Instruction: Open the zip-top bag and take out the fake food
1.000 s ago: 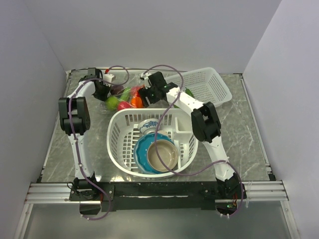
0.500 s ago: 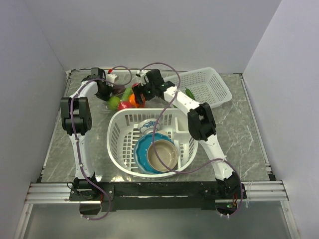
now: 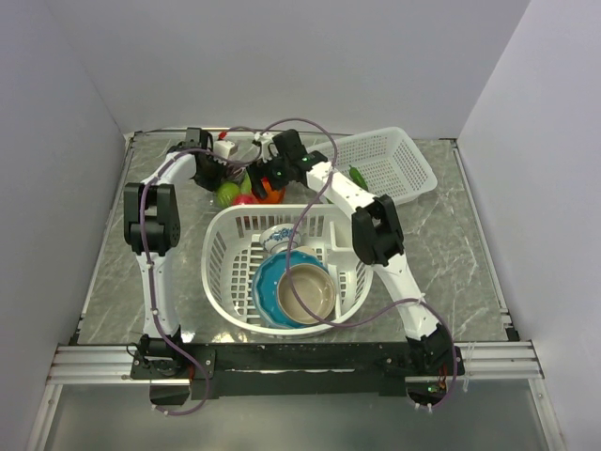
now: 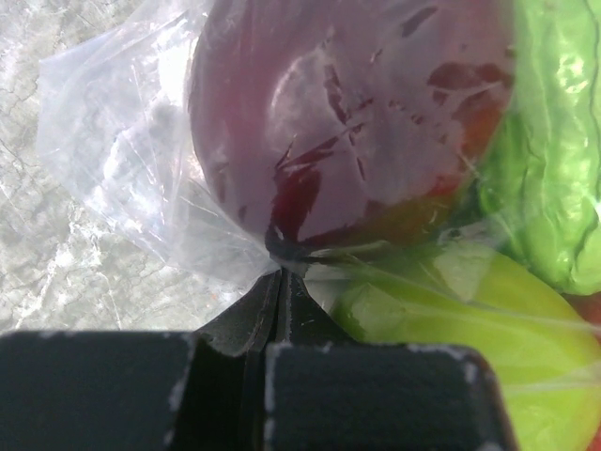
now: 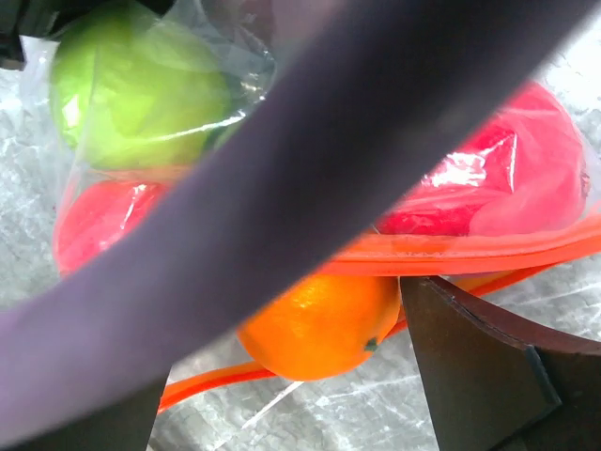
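We see a grey marbled table (image 3: 451, 244): a round white basket (image 3: 218, 258) lies near centre, a mesh tray (image 3: 399, 158) far right, the bag (image 3: 235, 194) far left of centre.

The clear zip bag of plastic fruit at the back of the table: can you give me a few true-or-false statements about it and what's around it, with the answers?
1. The left gripper is shut, pinching the film of the clear plastic zip-top bag. True.
2. The right gripper is clamped shut on the bag's zip strip. False: its jaws stand wide open, with the glossy orange plastic fruit between them.
3. The dark maroon plastic fruit is inside the bag. True.
4. The ceramic bowls sit in the rectangular mesh tray. False: they sit in the round white plastic basket.
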You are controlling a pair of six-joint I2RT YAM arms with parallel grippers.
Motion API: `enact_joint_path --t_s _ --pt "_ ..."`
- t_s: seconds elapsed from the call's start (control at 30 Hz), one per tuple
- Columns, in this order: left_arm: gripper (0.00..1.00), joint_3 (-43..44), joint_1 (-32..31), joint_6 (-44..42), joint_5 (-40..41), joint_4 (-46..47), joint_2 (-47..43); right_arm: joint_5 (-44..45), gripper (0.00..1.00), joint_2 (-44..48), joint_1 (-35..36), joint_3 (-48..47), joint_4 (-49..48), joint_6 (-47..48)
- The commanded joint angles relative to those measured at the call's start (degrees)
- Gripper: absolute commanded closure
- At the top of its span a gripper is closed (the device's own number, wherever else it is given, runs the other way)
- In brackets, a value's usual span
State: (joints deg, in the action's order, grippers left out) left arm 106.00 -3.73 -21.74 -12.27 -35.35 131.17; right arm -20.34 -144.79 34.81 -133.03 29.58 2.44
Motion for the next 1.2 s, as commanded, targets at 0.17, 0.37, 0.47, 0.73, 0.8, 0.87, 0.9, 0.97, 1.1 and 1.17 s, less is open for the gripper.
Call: enact_joint_path --t_s 0.17,0.37,0.47,0.73,0.8,0.87,0.9,0.97,1.1,1.17 --pt "0.99 0.70 1.79 0.91 -4.16 -4.20 0.14 4.78 0.05 -0.76 1.32 0.58 8.47 0.82" --pt "0.99 0.18 1.97 0.99 -3.64 -4.02 -2.41 4.34 0.50 -0.50 1.32 -0.65 8.92 -0.06" --pt "0.99 0.79 2.49 0.99 -3.20 -4.90 -2.33 5.65 0.80 5.19 1.05 3.80 6.11 0.02" --pt "0.99 1.14 7.15 1.26 0.23 -4.81 -0.75 11.11 0.93 22.43 -3.25 16.99 -3.82 -1.72" --pt "0.99 1.49 7.68 1.17 1.54 -4.90 -0.66 12.51 0.97 26.74 -5.27 19.47 -6.98 -3.31" --pt "0.99 0.27 7.86 0.91 2.25 -4.20 -1.18 14.96 1.00 30.16 -6.68 22.72 -9.96 -5.51" --pt "0.99 -0.26 7.86 0.73 2.78 -3.76 -2.05 17.15 1.00 31.31 -7.81 24.21 -11.11 -6.30" --pt "0.99 -1.40 7.86 0.73 2.78 -2.97 -2.59 20.24 1.00 34.29 -9.22 28.78 -14.79 -8.76" --pt "0.99 -1.93 7.77 0.82 2.78 -3.14 -2.94 36.65 1.00 36.07 -13.70 34.42 -15.27 -16.84" --pt "0.99 -2.37 7.68 0.91 2.34 -2.97 -3.12 38.08 0.91 32.84 -15.38 31.10 -9.50 -18.26"
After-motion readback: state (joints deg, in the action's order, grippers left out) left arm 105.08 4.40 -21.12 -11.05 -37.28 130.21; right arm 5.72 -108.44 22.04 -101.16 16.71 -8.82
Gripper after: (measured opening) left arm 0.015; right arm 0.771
